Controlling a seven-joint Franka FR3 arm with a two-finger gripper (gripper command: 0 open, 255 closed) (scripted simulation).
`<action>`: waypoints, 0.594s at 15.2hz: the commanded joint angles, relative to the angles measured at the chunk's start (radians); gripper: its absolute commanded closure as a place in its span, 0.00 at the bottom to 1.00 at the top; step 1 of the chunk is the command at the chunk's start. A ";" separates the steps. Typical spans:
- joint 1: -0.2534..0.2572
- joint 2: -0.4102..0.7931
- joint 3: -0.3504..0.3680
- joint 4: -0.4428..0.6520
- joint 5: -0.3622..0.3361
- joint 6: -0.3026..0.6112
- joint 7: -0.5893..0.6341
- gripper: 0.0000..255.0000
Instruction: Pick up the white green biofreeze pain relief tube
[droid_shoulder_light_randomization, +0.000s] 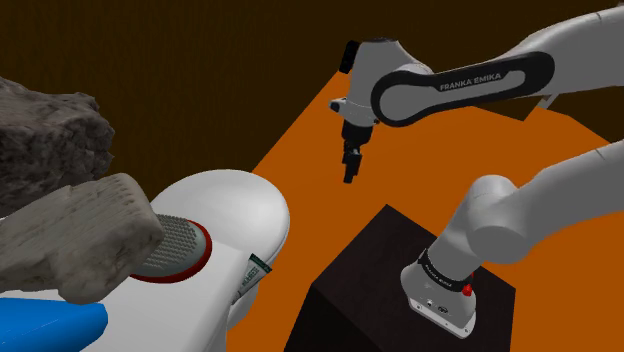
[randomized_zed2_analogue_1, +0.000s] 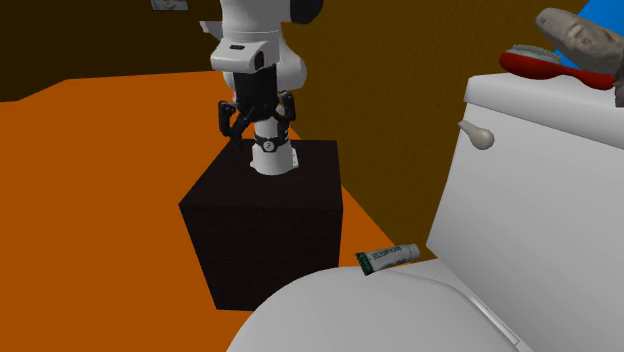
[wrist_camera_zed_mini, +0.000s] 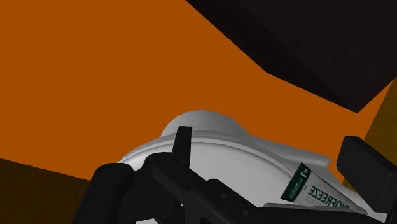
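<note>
On the white toilet lid (randomized_zed2_analogue_1: 350, 310), beside the tank (randomized_zed2_analogue_1: 540, 200), I note the tube (randomized_zed2_analogue_1: 390, 258) lying flat. The gripper (droid_shoulder_light_randomization: 350, 172) hangs well apart from it, its 2 fingers released and empty.

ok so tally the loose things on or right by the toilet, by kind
white and green tube: 1
red brush: 1
rough stone-like lumps: 2
blue thing: 1
total: 5
</note>
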 joint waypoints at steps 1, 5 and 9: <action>0.030 0.055 0.000 -0.019 0.017 0.097 -0.047 0.00; 0.087 0.177 -0.001 -0.028 0.056 0.264 -0.152 0.00; 0.148 0.307 0.003 -0.019 0.110 0.419 -0.268 0.00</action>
